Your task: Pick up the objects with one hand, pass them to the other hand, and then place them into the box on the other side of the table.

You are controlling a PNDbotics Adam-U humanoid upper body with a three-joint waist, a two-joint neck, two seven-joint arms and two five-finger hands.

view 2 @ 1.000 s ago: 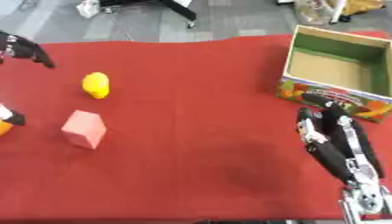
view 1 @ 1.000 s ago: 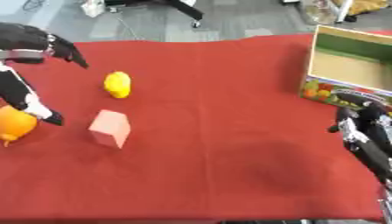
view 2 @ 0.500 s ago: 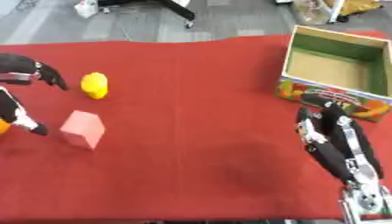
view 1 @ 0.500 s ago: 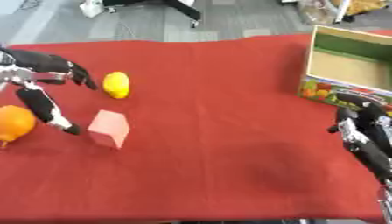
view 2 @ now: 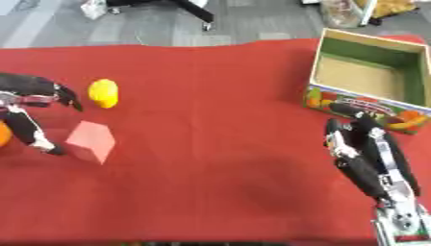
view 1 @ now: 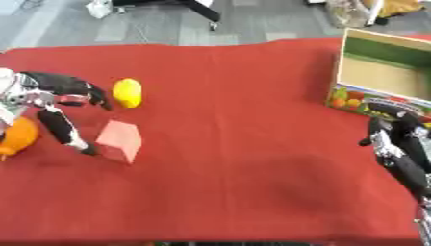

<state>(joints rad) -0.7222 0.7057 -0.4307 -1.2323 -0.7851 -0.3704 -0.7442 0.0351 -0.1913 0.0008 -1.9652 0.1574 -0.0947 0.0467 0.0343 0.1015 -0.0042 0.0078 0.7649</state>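
Note:
A yellow lemon-shaped fruit (view 1: 128,92) lies on the red cloth at the left. A pink block (view 1: 120,139) sits just below it. An orange fruit (view 1: 19,136) rests at the left edge. My left hand (view 1: 52,103) hangs open over the cloth between the orange and the pink block, its upper fingers reaching toward the lemon and a lower finger pointing down beside the block. It holds nothing. My right hand (view 2: 363,153) hovers mostly closed at the right, fingers pointing toward the open cardboard box (view 2: 370,84) with fruit pictures on its side.
The red cloth (view 1: 235,158) covers the whole table, with bare room across its middle and front. Grey floor and a chair base (view 1: 168,5) lie beyond the far edge.
My left hand has moved down and to the right, from the far left edge toward the lemon and pink block. The right hand has stayed put.

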